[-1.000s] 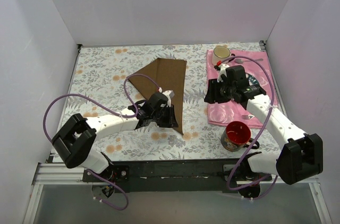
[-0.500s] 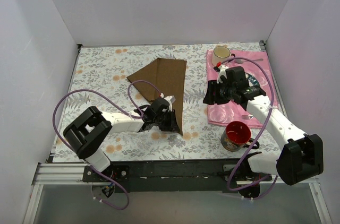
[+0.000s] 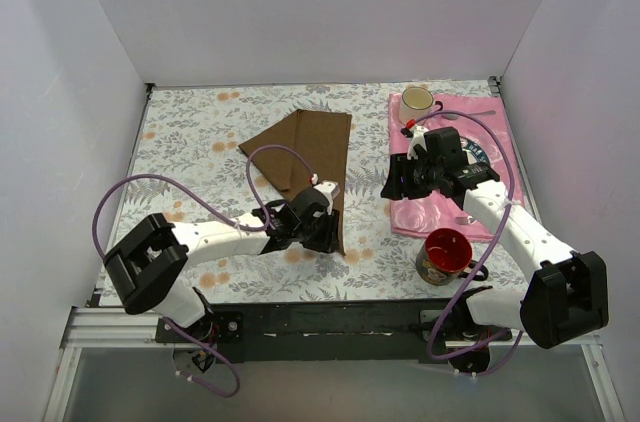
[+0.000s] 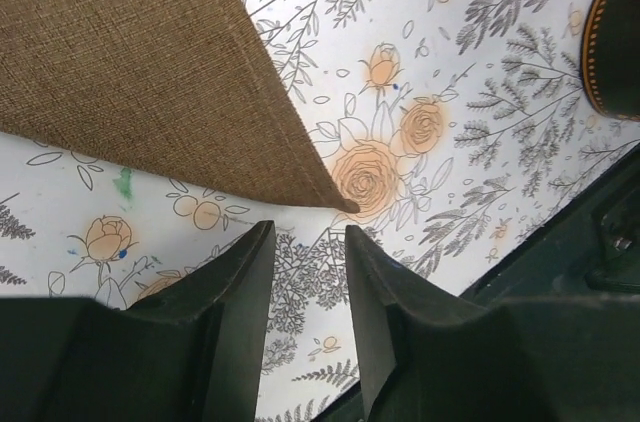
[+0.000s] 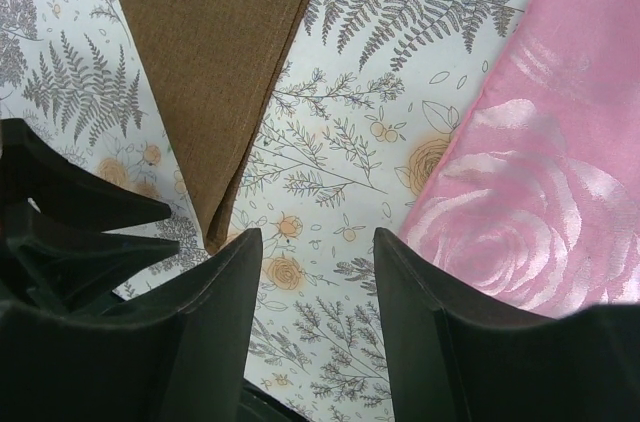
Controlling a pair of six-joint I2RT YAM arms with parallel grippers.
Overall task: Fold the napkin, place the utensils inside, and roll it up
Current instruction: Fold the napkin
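Item 1, toward the table's near right corner: red ceramic mug (image 3: 447,254), upright.

Item 2, left gripper (image 3: 329,235): I see its fingers (image 4: 238,287) slightly apart, with only floral tablecloth (image 4: 470,72) between them.

Item 3, plain brown cloth napkin (image 3: 312,157), folded to a long wedge. Its near corner (image 4: 347,206) lies just beyond the left fingertips, not yet between them. Its long axis runs from that corner away to the far edge. The left arm is much the nearer, so I judge the grab falls to it.

Item 4, right gripper (image 5: 315,242): fingers well apart, empty, over bare cloth between the napkin and the glossy pink rectangular placemat (image 3: 440,210).

Item 5, utensils: I cannot make them out.

Change since a second ago: the left gripper has barely moved, still at the napkin's near corner. The napkin's outline and the right arm match.
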